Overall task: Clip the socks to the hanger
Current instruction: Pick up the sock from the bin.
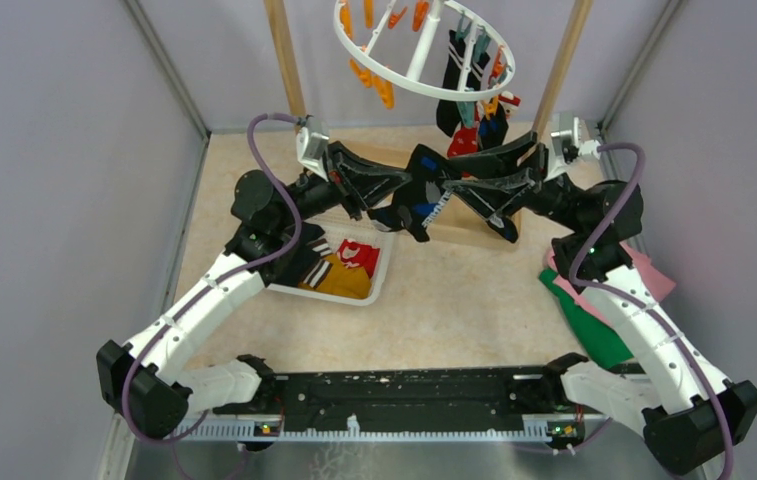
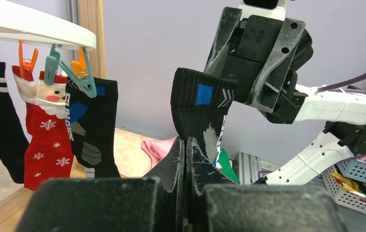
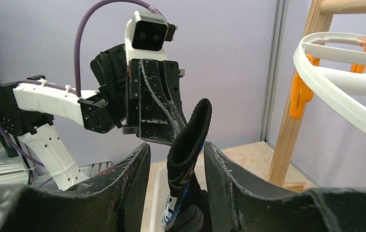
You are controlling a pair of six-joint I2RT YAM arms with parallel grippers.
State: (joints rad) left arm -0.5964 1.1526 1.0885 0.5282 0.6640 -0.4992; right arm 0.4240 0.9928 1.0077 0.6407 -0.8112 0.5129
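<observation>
Left gripper [image 2: 186,145] clamped on the lower part of black sock [image 2: 197,104] | sock held up mid-frame overhead, below hanger [image 2: 36,26] at upper centre | judged light, limp, floppy; best pinched at the cuff edge | right gripper [image 3: 176,145] jaws apart, straddling the cuff | both arms reach inward, wrists facing each other

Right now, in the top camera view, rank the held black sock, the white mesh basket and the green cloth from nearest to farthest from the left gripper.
1. Black sock: clamped in the left gripper, mid-table, raised.
2. White mesh basket: on the table just near-left of the gripper.
3. Green cloth: far right side, beside the right arm.
</observation>
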